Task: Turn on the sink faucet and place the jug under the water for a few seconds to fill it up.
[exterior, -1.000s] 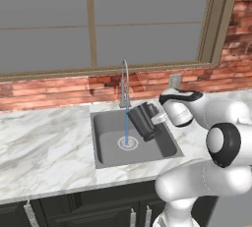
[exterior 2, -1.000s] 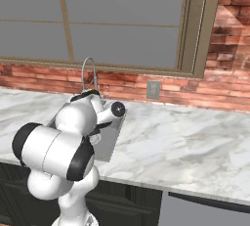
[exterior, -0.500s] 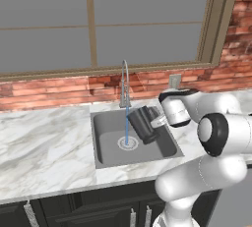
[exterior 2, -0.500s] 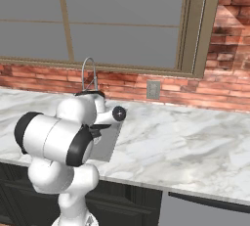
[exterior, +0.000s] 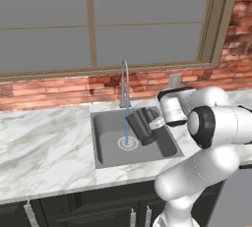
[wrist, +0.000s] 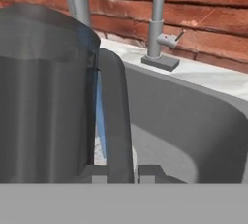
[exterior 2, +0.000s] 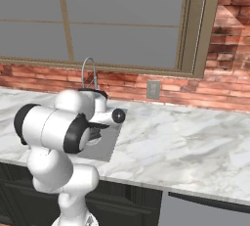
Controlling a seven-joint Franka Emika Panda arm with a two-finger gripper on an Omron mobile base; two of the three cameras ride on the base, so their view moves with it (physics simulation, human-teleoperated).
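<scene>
**Dark jug held at the running tap, not quite under it**

Blue water (exterior: 126,127) runs in a thin straight line from the tall silver tap (exterior: 124,81) down to the drain of the grey sink (exterior: 106,142), so the tap is plainly on. That part of the job looks finished; the filling is the step in hand.

The pincer (wrist: 122,173) is closed on the handle of the jug (exterior: 142,125), and it holds the dark ribbed jug tilted in the air over the basin, clear of the marble desk (exterior: 44,142). From the left the stream seems to fall just beside the jug's mouth, on the side away from the arm. From the hand, the blue line shows in the gap between the jug's body (wrist: 46,97) and its handle, so I judge the water is missing the opening.

Next, I would say, the jug wants righting and a small shift toward the stream until the water drops inside, then a short wait there.
</scene>
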